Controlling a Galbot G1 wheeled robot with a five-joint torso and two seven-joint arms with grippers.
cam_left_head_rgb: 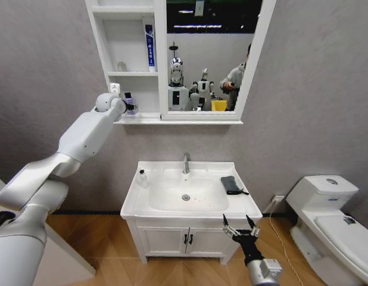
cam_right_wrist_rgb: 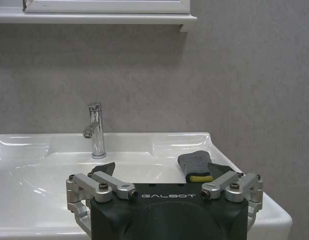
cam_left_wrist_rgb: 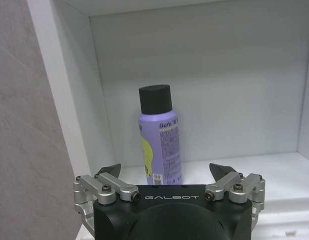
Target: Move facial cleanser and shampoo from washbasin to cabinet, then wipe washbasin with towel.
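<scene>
My left gripper (cam_left_wrist_rgb: 165, 172) hangs at the mouth of the bottom open compartment of the white wall-mounted cabinet with its white-framed mirror (cam_left_head_rgb: 162, 118), fingers spread wide and holding nothing. The lilac cylindrical bottle with a black cap (cam_left_wrist_rgb: 160, 135) stands upright on the shelf floor at 12 o'clock from my fingertips, apart from both (which of the two products it is I cannot read). It looks light, rigid and smooth-sided, so I judge it best taken at mid-body, below the cap. A small pale bottle (cam_left_head_rgb: 142, 178) stands on the rim of the white rectangular ceramic washbasin with chrome tap (cam_left_head_rgb: 134, 202), at 9 o'clock from the drain. My right gripper (cam_left_head_rgb: 242, 226) hovers before the basin's front edge, fingers open and empty. The small dark grey folded towel (cam_right_wrist_rgb: 195, 166) lies on the basin rim, at 3 o'clock from the drain; soft and limp, it should be pinched across its folded thickness.
</scene>
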